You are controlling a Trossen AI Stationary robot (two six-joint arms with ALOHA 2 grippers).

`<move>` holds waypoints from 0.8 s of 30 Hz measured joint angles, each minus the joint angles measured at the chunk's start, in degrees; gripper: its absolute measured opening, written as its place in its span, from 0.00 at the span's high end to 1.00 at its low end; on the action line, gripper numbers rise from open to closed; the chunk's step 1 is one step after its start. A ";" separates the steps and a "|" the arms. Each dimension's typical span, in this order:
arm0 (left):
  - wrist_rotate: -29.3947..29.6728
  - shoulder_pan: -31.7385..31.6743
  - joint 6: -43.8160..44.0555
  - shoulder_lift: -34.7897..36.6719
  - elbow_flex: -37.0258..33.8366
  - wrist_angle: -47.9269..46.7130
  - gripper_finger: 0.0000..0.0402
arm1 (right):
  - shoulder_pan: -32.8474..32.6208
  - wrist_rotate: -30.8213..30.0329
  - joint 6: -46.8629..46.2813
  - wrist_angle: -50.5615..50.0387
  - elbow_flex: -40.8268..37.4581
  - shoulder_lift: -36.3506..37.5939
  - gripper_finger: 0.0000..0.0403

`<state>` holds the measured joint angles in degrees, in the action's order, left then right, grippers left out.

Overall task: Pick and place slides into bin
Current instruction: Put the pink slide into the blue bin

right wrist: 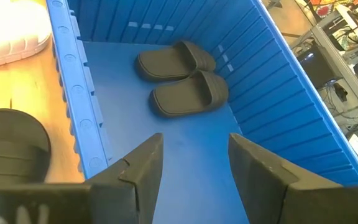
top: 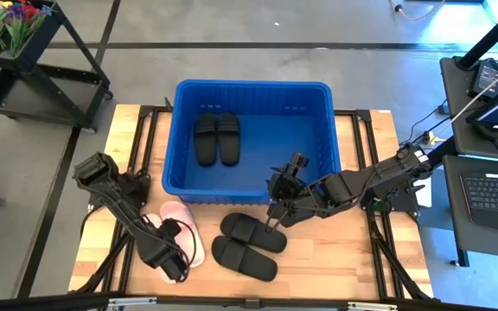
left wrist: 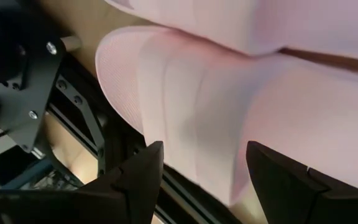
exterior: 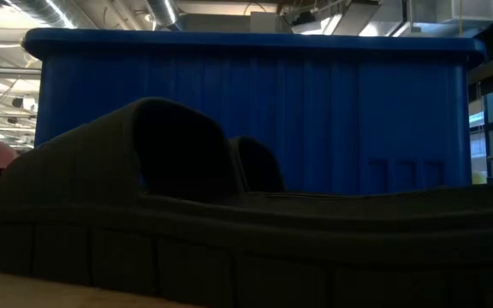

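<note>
Two black slides (top: pixel 217 138) lie side by side on the floor of the blue bin (top: pixel 318 95), and also show in the right wrist view (right wrist: pixel 185 81). A second black pair (top: pixel 249 244) lies soles down on the table in front of the bin, filling the low view (exterior: pixel 187 214). The pale pink pair (top: pixel 180 226) lies to its left. My left gripper (top: pixel 176 262) is low at the pink pair's near end, open, with a pink slide (left wrist: pixel 216 106) between its fingers. My right gripper (right wrist: pixel 191 168) is open and empty above the bin's near wall (top: pixel 282 186). My left gripper has its open fingers (left wrist: pixel 138 180) on either side of a pink slide's edge (left wrist: pixel 219 180). The slide lies on the table. I cannot tell whether the fingers touch it.
The bin's near wall (exterior: pixel 315 111) stands just behind the black pair on the table. A dark frame rail (left wrist: pixel 79 118) runs along the table's edge beside the pink slide. Bare wood (top: pixel 344 259) lies at the table's near right.
</note>
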<state>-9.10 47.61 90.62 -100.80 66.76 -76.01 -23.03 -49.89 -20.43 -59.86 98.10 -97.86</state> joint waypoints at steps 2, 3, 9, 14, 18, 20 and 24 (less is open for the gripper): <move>0.00 -0.41 -1.25 -1.80 0.00 -0.30 0.44 | 0.00 -0.02 -0.02 -0.02 0.00 0.00 0.55; 0.00 -0.60 -1.98 -2.76 0.00 -0.52 0.44 | 0.00 0.00 -0.02 -0.02 0.00 0.00 0.55; 0.07 -1.10 -2.90 -6.65 -0.02 -5.15 0.44 | 0.00 -0.02 -0.07 -0.11 0.00 0.00 0.55; 1.04 -1.11 -7.12 -8.12 -0.04 -5.89 0.45 | 0.00 0.00 -0.37 -0.28 0.00 0.00 0.55; 0.57 -1.22 -8.71 -8.55 -0.04 -4.98 0.51 | 0.00 -0.02 -0.42 -0.31 0.00 0.00 0.55; 0.55 -1.22 -9.24 -8.51 -0.04 -4.49 0.57 | 0.00 -0.02 -0.44 -0.35 0.00 0.00 0.55; -0.86 -1.22 -11.26 -8.36 -0.04 -4.24 0.74 | 0.00 -0.01 -0.46 -0.51 0.00 0.00 0.55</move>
<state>-9.97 46.39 79.36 -109.16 66.72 -80.26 -23.03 -49.90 -20.88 -60.37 98.10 -97.86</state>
